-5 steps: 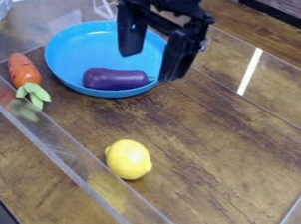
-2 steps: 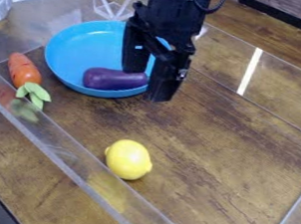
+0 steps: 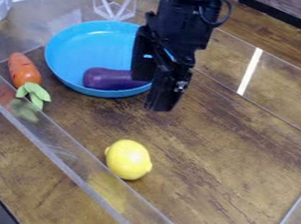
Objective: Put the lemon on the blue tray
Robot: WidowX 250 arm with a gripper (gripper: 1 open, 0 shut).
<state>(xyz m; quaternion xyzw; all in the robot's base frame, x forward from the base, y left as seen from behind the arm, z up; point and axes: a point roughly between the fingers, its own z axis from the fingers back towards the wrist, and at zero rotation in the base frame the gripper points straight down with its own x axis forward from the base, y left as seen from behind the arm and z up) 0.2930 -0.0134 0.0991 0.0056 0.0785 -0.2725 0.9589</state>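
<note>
The end effector (image 3: pixel 167 86) hung above the surface (image 3: pixel 229 157), just beside the tray's near right edge, its fingers spread apart with nothing between them, as it had to be before taking any fruit. Largest below it was the round blue tray (image 3: pixel 67 68), set flat, presumably to receive things inside its raised rim. Next came the orange carrot with its green top (image 3: pixel 26 76), lying outside the tray on the left of the view, and the purple eggplant (image 3: pixel 113 79), resting inside the tray toward its near side, perhaps placed there already. Smallest was the yellow lemon (image 3: pixel 129 160), out on the bare wood nearer the camera, apart from everything, likely left so for an easy grasp. I counted one tray, one carrot, one eggplant and one lemon.
</note>
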